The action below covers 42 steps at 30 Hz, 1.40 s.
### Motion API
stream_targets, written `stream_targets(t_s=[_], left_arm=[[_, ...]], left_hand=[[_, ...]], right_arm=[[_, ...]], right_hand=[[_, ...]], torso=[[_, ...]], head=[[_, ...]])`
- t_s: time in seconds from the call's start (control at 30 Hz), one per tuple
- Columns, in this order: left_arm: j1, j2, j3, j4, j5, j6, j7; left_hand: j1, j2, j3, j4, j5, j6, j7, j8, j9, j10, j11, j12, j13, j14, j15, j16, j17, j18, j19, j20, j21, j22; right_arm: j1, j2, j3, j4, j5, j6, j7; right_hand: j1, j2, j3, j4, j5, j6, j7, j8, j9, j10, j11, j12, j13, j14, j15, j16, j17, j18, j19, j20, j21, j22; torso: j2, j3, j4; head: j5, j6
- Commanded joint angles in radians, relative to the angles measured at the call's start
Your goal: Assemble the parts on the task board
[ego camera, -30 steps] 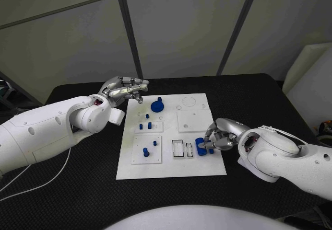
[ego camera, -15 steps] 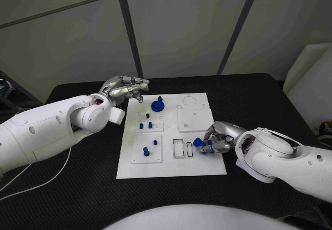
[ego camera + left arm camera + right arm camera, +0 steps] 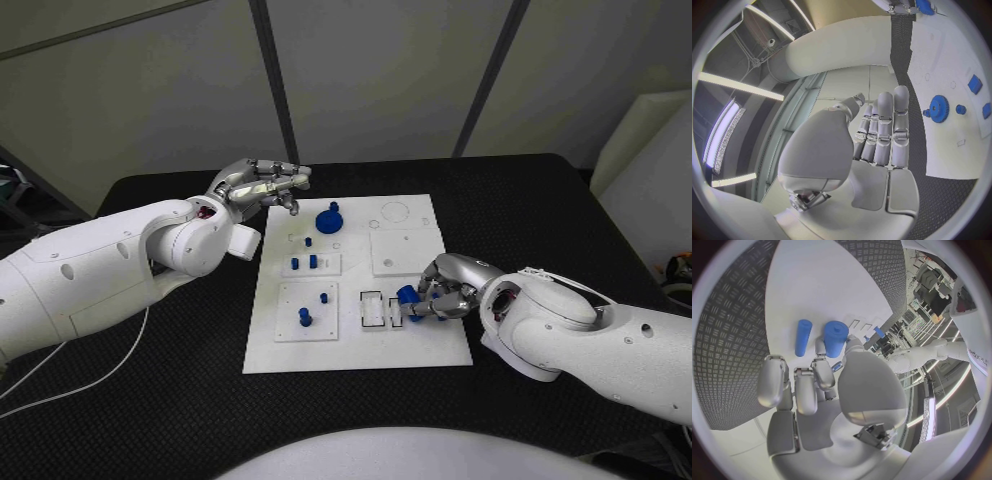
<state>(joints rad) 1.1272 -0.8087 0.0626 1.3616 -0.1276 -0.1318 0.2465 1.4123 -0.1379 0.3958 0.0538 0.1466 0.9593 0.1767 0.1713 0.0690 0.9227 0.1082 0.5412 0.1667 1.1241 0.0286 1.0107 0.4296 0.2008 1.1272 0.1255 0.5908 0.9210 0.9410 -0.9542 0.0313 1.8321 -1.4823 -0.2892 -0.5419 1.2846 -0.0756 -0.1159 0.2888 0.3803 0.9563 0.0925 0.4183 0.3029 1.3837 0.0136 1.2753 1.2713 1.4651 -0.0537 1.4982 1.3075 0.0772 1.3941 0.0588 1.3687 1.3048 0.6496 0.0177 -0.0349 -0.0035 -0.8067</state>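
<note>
Here the task board (image 3: 361, 290) lies in the middle of the black table (image 3: 548, 200), with small blue parts standing in its left half and a blue gear (image 3: 329, 219) near its far edge. By the board's right edge the right hand (image 3: 440, 290) pinches a thick blue cylinder (image 3: 836, 338), with a thinner blue peg (image 3: 802, 337) lying just beside it. The left hand (image 3: 260, 185) hovers over the board's far left corner, fingers curled loosely, holding nothing.
</note>
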Motion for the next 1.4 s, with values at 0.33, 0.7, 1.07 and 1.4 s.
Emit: stream_targets(t_s=[0.33, 0.7, 1.07, 1.4], left_arm=[[0.0, 0.002, 0.001, -0.003, -0.002, 0.008, 0.003], [-0.002, 0.004, 0.0, -0.002, -0.002, 0.009, 0.003], [-0.002, 0.003, 0.0, 0.001, -0.002, 0.009, 0.002], [-0.002, 0.003, 0.0, 0.001, -0.002, 0.009, 0.002]], left_hand=[[0.001, 0.005, -0.007, 0.001, 0.004, -0.009, 0.001, 0.005, -0.001, -0.006, 0.001, 0.006, -0.002, -0.005, 0.001, -0.005, -0.001, -0.018, 0.003, 0.0, -0.005, -0.001], [0.001, 0.005, -0.007, 0.001, 0.004, -0.009, 0.001, 0.005, -0.001, -0.006, 0.001, 0.006, -0.002, -0.005, 0.001, -0.005, -0.001, -0.018, 0.003, 0.0, -0.005, -0.001], [-0.001, 0.006, -0.008, 0.004, 0.004, -0.01, 0.001, 0.005, -0.001, -0.008, 0.001, 0.006, -0.003, -0.005, 0.001, -0.004, -0.002, -0.018, 0.003, 0.001, -0.006, -0.002], [-0.001, 0.006, -0.008, 0.004, 0.004, -0.01, 0.001, 0.005, -0.001, -0.008, 0.001, 0.006, -0.003, -0.005, 0.001, -0.004, -0.002, -0.018, 0.003, 0.001, -0.006, -0.002]], right_arm=[[-0.007, -0.046, -0.005, 0.085, 0.0, -0.148, 0.005], [-0.006, -0.028, -0.004, 0.108, 0.034, -0.178, 0.011], [-0.005, 0.047, -0.003, 0.063, 0.08, -0.088, -0.002], [-0.003, 0.08, -0.003, 0.035, 0.085, -0.049, -0.02]], right_hand=[[0.022, 0.036, -0.013, 0.0, 0.048, 0.003, -0.009, 0.023, 0.021, 0.031, -0.007, 0.034, 0.039, 0.081, -0.004, 0.016, 0.128, -0.018, 0.022, -0.003, 0.02, 0.024], [0.02, 0.04, -0.016, 0.001, 0.055, 0.003, -0.01, 0.024, 0.022, 0.033, -0.007, 0.036, 0.042, 0.081, -0.004, 0.018, 0.131, -0.019, 0.024, -0.004, 0.023, 0.028], [-0.071, 0.058, -0.068, 0.004, 0.036, 0.012, -0.016, 0.033, 0.037, 0.031, -0.011, 0.025, 0.04, 0.079, -0.007, 0.014, 0.124, -0.017, 0.017, -0.005, 0.016, 0.021], [-0.097, 0.067, -0.085, 0.004, 0.023, 0.024, -0.022, 0.043, 0.048, 0.031, -0.016, 0.02, 0.04, 0.079, -0.011, 0.014, 0.125, -0.017, 0.017, -0.009, 0.016, 0.022]], torso=[[-0.001, -0.0004, -0.0011], [0.0, -0.0019, 0.0016], [0.002, -0.0016, 0.0014], [0.001, -0.0009, -0.0001]], head=[[0.0, 0.004], [0.001, 0.009], [0.008, 0.006], [0.013, 0.003]])
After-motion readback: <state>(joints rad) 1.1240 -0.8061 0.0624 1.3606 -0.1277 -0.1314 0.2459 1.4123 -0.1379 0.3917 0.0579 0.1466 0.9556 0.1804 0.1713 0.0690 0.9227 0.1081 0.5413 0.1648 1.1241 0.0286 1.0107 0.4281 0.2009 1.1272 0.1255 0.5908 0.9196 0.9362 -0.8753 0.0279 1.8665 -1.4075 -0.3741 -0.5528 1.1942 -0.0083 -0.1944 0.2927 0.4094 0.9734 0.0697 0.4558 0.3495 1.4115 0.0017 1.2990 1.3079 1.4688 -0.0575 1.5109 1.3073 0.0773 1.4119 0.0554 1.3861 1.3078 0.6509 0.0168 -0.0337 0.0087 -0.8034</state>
